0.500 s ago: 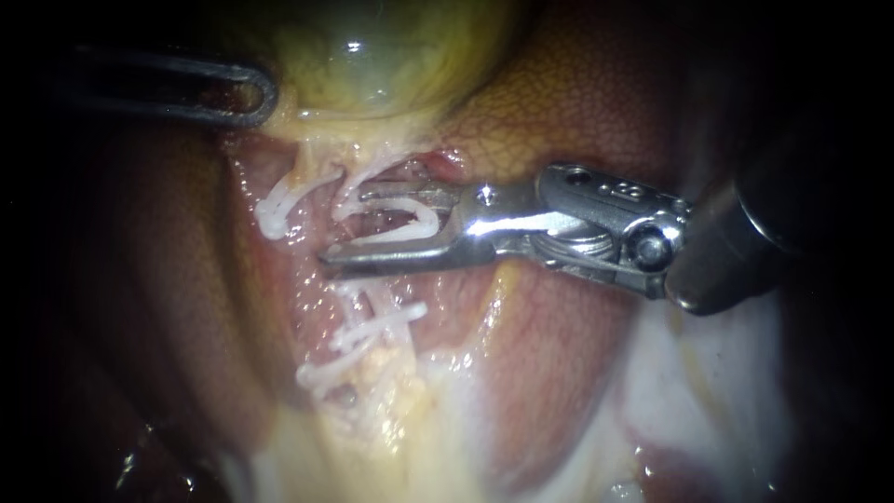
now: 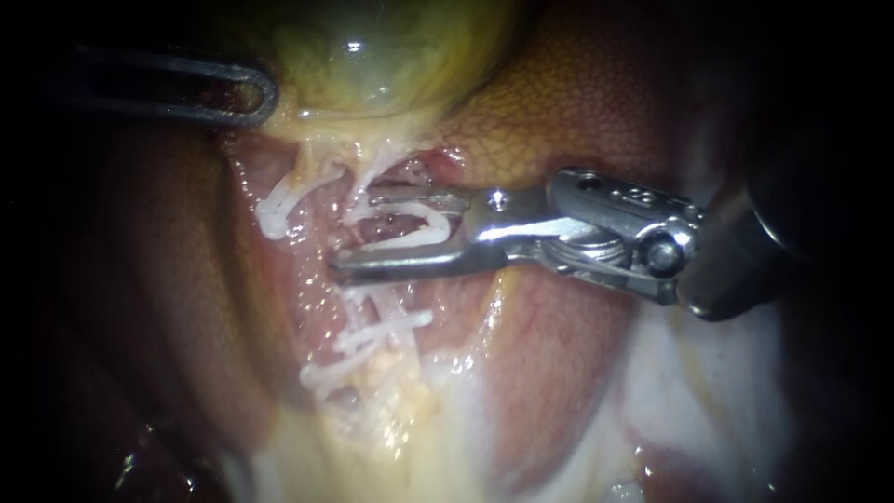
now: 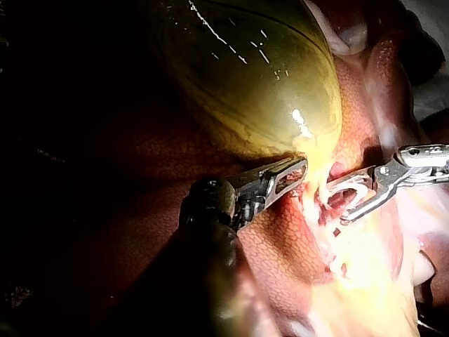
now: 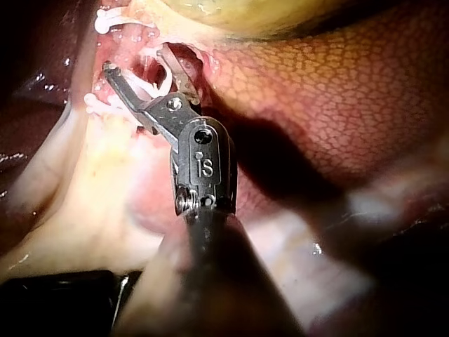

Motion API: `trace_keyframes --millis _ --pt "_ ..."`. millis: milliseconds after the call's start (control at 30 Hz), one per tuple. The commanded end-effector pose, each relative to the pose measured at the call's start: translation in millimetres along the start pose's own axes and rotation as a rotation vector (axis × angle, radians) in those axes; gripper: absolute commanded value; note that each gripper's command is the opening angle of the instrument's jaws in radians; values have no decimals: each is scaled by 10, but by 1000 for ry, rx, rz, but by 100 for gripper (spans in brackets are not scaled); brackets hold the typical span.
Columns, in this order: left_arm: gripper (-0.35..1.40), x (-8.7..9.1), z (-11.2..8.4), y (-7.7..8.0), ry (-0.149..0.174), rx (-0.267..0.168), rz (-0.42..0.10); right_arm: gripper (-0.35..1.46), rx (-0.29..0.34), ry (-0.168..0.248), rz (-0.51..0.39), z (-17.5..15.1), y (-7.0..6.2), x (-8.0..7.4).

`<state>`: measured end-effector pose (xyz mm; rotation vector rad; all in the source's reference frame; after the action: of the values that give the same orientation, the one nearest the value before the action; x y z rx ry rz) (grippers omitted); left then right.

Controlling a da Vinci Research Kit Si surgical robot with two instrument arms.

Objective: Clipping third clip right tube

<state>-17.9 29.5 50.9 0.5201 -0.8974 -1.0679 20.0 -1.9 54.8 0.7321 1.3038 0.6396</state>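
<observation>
My right instrument (image 2: 358, 231) comes in from the right, its two jaws spread either side of the right tube (image 2: 377, 300). A white, C-shaped clip (image 2: 424, 222) sits between the jaws and touches both, open toward the tube. In the right wrist view the same jaws (image 4: 135, 60) hold the clip (image 4: 151, 88) just under the gallbladder (image 4: 231, 14). Two closed white clips (image 2: 372, 331) cross the right tube lower down. Another clip (image 2: 277, 207) sits on the left tube. My left instrument (image 2: 265, 93) is shut on the lower edge of the yellow-green gallbladder (image 2: 372, 56), also seen at the left instrument's jaws (image 3: 298, 172).
Reddish-brown liver (image 2: 577, 93) surrounds the field. Pale yellow fatty tissue (image 2: 400, 401) lies below the clipped tubes. White membrane (image 2: 670, 373) shines under my right instrument's shaft.
My right instrument has drawn back slightly to the right with the clip still between its jaws. The left instrument has not moved.
</observation>
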Motion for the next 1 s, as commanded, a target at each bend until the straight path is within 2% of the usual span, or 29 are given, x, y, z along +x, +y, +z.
trace_keyframes --millis 33,367,533,733,1000 --pt "-35 0 0 0 0 0 0 44 0 0 0 -4 -1 1" --pt "-35 0 0 0 0 0 0 44 11 -4 7 -39 -14 9" --pt "-35 0 0 0 0 0 0 44 5 -3 9 -50 -16 12" --pt "-35 0 0 0 0 0 0 44 3 -3 7 -52 -10 8" --pt "-35 0 0 0 0 0 0 44 -20 2 0 -49 10 -2"
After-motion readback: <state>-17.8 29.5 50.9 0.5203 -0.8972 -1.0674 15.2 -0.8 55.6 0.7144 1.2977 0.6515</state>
